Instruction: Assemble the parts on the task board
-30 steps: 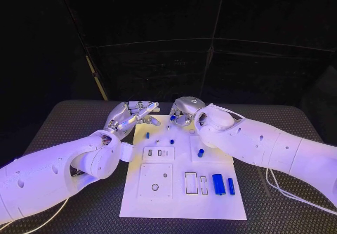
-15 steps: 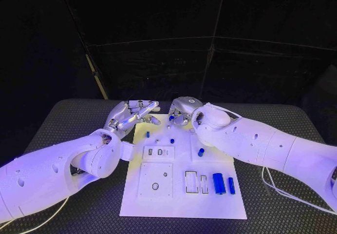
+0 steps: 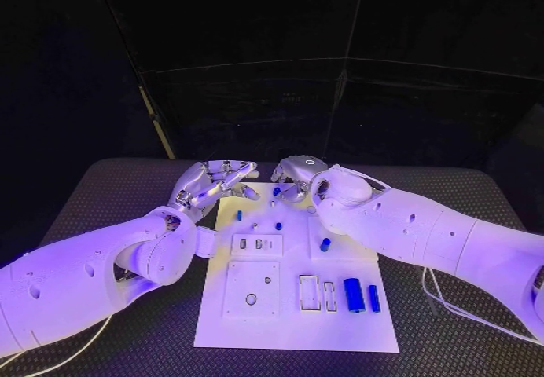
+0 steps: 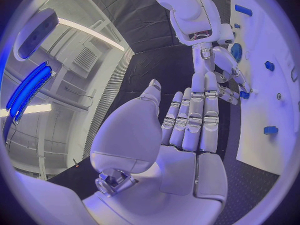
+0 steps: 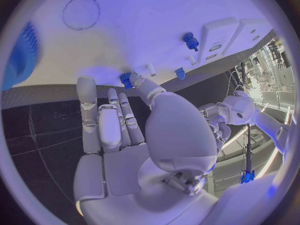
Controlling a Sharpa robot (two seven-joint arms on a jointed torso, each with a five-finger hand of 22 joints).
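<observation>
Comparing with a second ago, you see little change: the flat white task board (image 3: pixel 297 314) stays mid-table, long axis running near to far. Your right hand (image 3: pixel 297 179) is releasing a small blue part (image 5: pixel 127 78) at the board's far edge. Your left hand (image 3: pixel 215 184) remains beside it, fingers straight, grasping nothing. Two blue cylinders (image 3: pixel 362 296) lie near-right, pointing near to far.

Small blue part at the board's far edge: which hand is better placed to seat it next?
Right, probably. The right hand already has its fingertips on the small blue part at the far edge of the task board. The left hand hangs beside the board's far left corner with nothing in it.
</observation>
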